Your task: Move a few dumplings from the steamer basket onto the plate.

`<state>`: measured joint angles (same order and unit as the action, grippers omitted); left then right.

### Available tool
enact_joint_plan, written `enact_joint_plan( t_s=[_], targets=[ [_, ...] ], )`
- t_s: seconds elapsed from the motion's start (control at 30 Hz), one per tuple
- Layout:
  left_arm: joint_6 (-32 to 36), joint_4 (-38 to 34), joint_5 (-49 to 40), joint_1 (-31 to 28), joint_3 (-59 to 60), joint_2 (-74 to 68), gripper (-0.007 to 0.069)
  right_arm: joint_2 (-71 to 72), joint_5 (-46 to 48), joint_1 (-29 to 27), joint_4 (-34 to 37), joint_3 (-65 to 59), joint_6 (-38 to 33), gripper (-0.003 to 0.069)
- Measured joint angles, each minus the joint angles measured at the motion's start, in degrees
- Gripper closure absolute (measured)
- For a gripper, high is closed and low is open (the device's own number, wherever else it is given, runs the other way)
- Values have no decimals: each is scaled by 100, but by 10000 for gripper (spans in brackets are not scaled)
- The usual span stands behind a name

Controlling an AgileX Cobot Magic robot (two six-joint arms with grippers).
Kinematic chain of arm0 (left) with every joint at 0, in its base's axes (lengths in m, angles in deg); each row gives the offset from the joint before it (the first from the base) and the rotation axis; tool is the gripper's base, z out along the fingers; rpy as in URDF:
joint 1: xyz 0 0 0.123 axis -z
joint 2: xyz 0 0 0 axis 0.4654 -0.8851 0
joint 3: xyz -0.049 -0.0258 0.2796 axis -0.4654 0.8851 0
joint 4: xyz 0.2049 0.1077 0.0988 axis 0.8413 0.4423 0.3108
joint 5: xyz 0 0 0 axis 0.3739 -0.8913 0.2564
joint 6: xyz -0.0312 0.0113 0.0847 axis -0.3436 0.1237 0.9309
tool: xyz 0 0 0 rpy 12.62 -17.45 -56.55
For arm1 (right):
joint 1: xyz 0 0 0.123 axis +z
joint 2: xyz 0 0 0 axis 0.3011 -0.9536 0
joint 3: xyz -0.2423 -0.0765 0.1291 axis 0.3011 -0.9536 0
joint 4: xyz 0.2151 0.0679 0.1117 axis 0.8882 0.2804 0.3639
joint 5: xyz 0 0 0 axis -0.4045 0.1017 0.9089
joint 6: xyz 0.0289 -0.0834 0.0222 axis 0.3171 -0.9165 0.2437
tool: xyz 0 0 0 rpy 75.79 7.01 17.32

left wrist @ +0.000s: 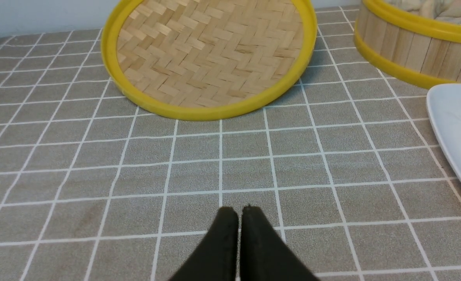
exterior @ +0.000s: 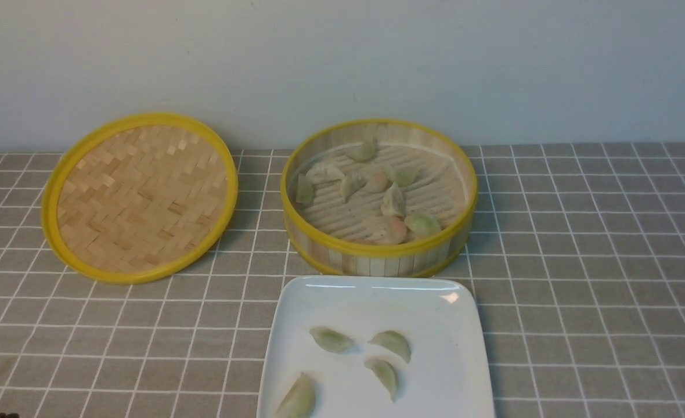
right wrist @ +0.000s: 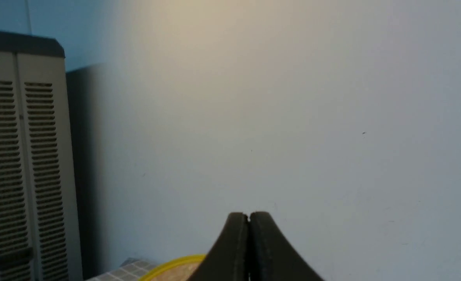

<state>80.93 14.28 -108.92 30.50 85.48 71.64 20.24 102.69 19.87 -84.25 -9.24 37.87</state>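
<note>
The steamer basket [exterior: 461,191] stands at the back centre with several pale green and pinkish dumplings [exterior: 393,202] on its slatted floor. Right in front of it lies the white square plate [exterior: 435,296], with several green dumplings [exterior: 331,339] on it. Neither arm shows in the front view. My left gripper [left wrist: 238,209] is shut and empty over bare cloth, short of the lid, with the plate's edge [left wrist: 455,128] and the basket's wall [left wrist: 410,48] off to one side. Pointing at the wall, my right gripper [right wrist: 249,214] is shut and empty.
The flat woven yellow-rimmed lid [exterior: 139,194] leans tilted at the back left, also seen in the left wrist view [left wrist: 211,54]. A grey checked cloth [exterior: 598,261] covers the table. A pale wall runs behind. A louvred cabinet [right wrist: 19,164] stands beside the table.
</note>
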Motion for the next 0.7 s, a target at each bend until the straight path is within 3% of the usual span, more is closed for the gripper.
enact_joint_plan(
  t_s=[0.13, 0.33, 0.6, 0.7],
  targets=[
    [0, 0, 0, 0, 0, 0, 629, 0, 51, 0, 527, -102, -613, 672],
    [0, 0, 0, 0, 0, 0, 629, 0, 191, -121, 805, -108, -726, 672],
    [0, 0, 0, 0, 0, 0, 629, 0, 668, -2442, 837, -598, -742, 672],
    [0, 0, 0, 0, 0, 0, 629, 0, 713, -2996, 837, -1072, -754, 672]
  ],
)
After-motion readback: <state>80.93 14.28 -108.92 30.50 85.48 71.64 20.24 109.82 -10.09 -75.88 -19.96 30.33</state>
